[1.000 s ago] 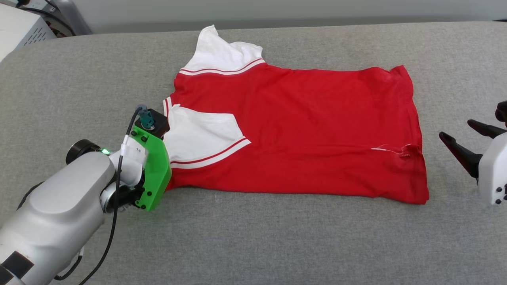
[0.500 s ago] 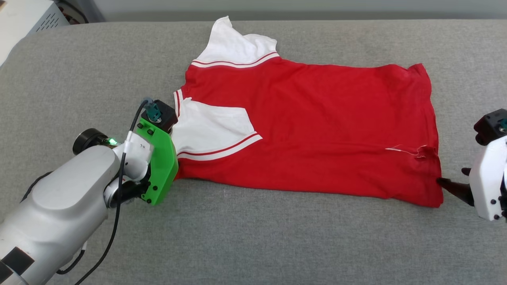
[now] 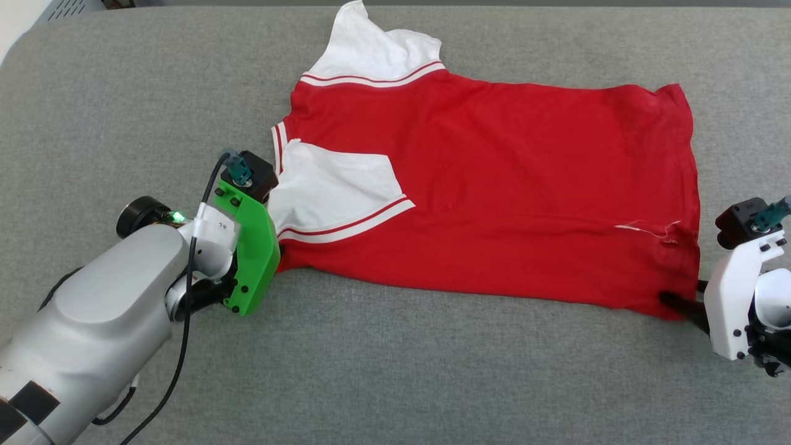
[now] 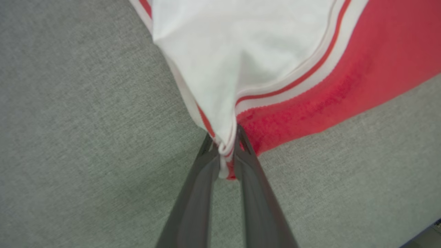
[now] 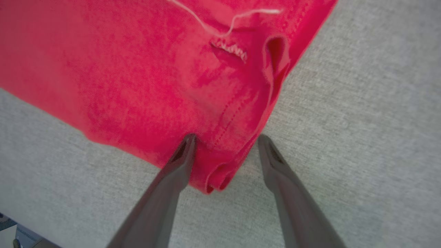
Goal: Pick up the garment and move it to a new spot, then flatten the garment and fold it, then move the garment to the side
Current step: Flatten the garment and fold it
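Our right tool (image 5: pixel 226 138) has closed the gap. A second ago it hung well clear of the garment (image 3: pixel 494 185), off beyond the hem. Half a second ago one dark finger tip had reached the near hem corner. Now, in the right wrist view, its two fingers (image 5: pixel 182 151) stand spread on either side of that corner (image 5: pixel 220 172), one over the red cloth and one over the bare grey tabletop (image 3: pixel 395 371). They have not yet clenched. The whole head view has also slid between pictures, which we put down to the camera tipping and not to the shirt travelling.

Our left tool (image 4: pixel 225 148) has not let go: it stays clenched on a bunch of white and red fabric at the near shoulder edge, where the white sleeve (image 3: pixel 337 188) lies folded over onto the red body. The far sleeve (image 3: pixel 371 49) points away towards the back edge.

The garment itself lies spread across the middle of the tabletop, neck end to our left, hem to our right, and a loose white thread (image 3: pixel 646 228) trails near the hem.

We judge that this sets up a two-handed hold along the near edge, and so a fold or a lift. The right tool must still clamp. That corner is rolled and thick, so a shallow bite could slip off.
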### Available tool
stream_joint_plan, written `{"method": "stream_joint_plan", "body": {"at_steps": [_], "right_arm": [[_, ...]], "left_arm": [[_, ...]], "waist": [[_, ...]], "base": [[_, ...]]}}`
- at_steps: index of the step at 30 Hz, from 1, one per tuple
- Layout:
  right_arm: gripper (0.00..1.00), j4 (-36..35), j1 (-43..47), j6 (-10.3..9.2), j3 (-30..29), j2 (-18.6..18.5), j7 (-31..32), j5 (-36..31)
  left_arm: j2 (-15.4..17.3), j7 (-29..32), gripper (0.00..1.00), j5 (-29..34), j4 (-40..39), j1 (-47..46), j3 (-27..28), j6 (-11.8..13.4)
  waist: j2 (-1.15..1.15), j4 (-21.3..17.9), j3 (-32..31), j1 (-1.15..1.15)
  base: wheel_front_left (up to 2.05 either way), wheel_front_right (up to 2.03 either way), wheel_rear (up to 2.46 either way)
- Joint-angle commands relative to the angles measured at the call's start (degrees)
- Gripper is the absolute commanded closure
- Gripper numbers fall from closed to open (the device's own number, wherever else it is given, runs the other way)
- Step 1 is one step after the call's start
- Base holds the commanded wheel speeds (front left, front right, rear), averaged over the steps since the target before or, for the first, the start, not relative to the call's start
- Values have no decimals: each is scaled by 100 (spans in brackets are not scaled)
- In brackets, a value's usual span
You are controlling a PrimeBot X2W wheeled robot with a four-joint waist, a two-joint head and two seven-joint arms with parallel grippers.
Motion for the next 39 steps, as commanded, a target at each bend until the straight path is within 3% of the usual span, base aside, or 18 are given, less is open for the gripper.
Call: {"method": "stream_joint_plan", "body": {"at_steps": [1,9,21,28,39], "right_arm": [[100,148,103,3,265,227,-98,50],[100,-141,66,3,129,-247,-648,196],[100,-859,768,3,-246,-779,-542,376],[100,-889,1053,3,-418,-696,-290,368],[100,-266,1007,3,-302,-172,-428,59]], "left_arm": [[-4,-36,100,-64,41,29,-36,-10],[157,-164,100,-373,14,313,-72,-10],[647,-199,100,-619,-796,940,-257,28],[678,-191,100,-622,-985,1195,-376,159],[401,-349,100,-655,-358,1299,-429,162]], "waist": [[20,-57,-92,0],[20,-109,-564,0],[20,-94,-957,0],[20,-93,-841,0],[20,-111,-571,0]], "base": [[0,0,0],[0,0,0],[0,0,0],[0,0,0],[0,0,0]]}}
